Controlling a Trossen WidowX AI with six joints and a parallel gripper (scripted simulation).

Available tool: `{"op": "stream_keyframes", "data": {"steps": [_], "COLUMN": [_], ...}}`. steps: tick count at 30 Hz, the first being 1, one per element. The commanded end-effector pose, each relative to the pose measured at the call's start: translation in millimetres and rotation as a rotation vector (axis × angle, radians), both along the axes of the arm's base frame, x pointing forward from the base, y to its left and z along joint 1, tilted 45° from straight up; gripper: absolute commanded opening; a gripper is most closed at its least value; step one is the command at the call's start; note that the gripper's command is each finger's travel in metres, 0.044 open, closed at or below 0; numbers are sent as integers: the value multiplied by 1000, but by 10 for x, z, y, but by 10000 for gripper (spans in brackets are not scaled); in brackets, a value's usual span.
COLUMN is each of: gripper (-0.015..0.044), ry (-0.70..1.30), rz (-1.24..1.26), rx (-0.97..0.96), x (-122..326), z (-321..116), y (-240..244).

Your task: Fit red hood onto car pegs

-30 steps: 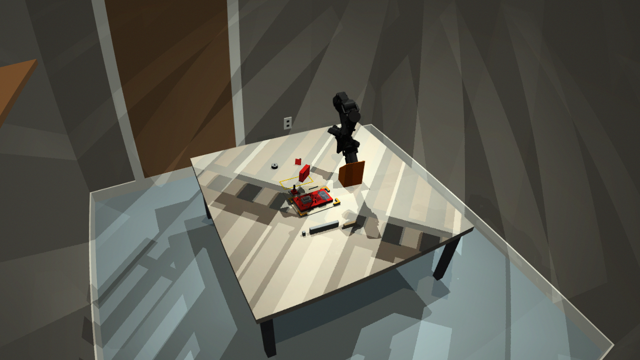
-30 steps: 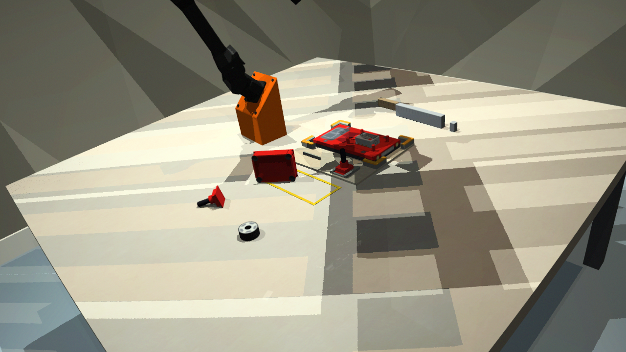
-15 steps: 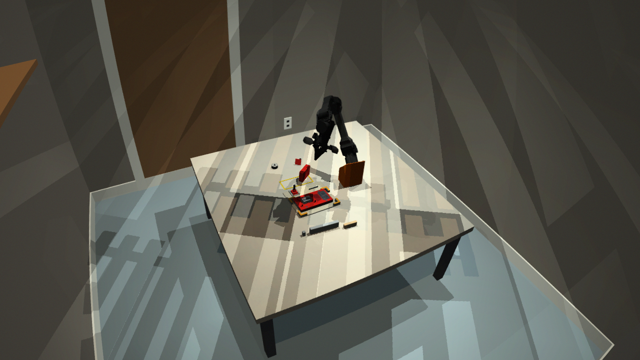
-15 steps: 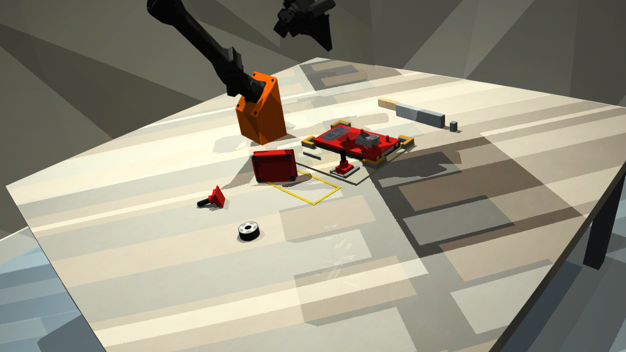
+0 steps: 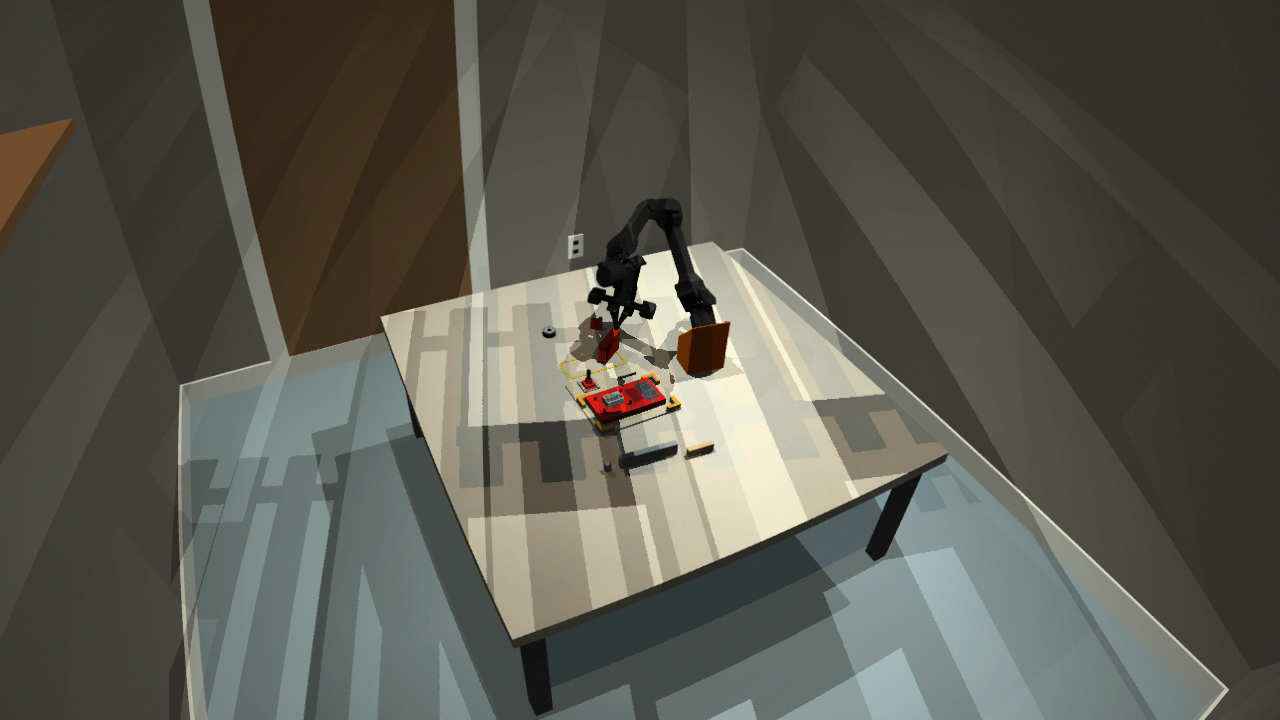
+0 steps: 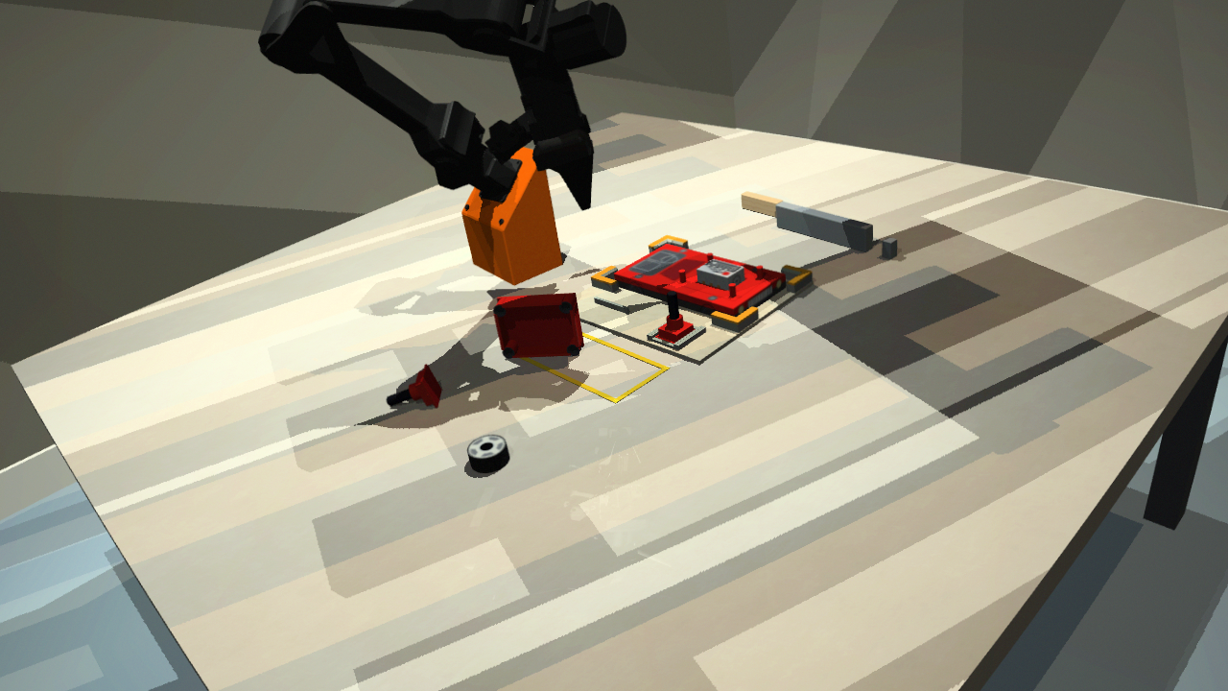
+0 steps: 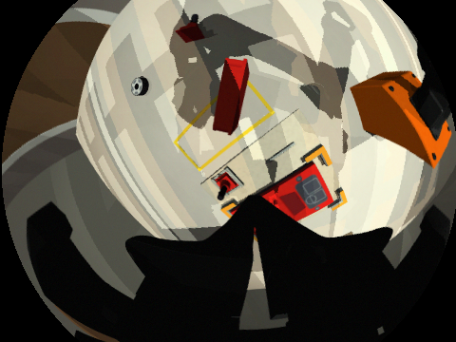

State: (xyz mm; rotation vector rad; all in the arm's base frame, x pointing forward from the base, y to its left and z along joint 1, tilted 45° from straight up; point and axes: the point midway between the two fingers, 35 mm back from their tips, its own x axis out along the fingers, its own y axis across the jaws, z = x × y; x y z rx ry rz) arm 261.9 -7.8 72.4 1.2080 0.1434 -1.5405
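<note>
The red hood [image 5: 608, 347] [image 6: 539, 324] [image 7: 230, 100] stands on edge on the table, its hollow side with dark corner bosses facing the exterior camera. The red chassis [image 5: 656, 391] [image 6: 639, 273] [image 7: 328, 197] lies in the jig [image 5: 674, 405] [image 6: 735, 321] [image 7: 340, 200]. Its engine block [image 5: 612, 398] [image 6: 720, 273] is in place, with short pegs [image 6: 731, 291] standing around it. My gripper [image 5: 615, 328] [image 6: 587, 206] [image 7: 254, 200] is shut and empty, pointing down above the table near the hood and chassis. In the wrist view it hides the engine end.
An orange arm mount [image 5: 704, 349] [image 6: 525, 227] [image 7: 404, 114] stands beside the hood. A loose red shifter [image 6: 426, 387] [image 7: 191, 31] and a wheel [image 6: 487, 453] [image 7: 139, 85] lie beyond it. An upright shifter [image 6: 673, 327] [image 7: 226, 181] stands by the chassis. A grey bar [image 5: 648, 454] [image 6: 821, 226] lies on its other side.
</note>
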Motion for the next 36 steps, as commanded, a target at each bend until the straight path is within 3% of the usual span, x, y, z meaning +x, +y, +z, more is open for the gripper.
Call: {"op": "stream_keyframes", "data": {"steps": [1,7,36], "gripper": [0,0,0], "ry": [-10,-14,-14], "rz": [-141,-297,-302], "rx": [-19,-40,-43], "x": [-181,-437,-473], "z": [-5,-16,-332], "y": [-397,-786,-1119]}}
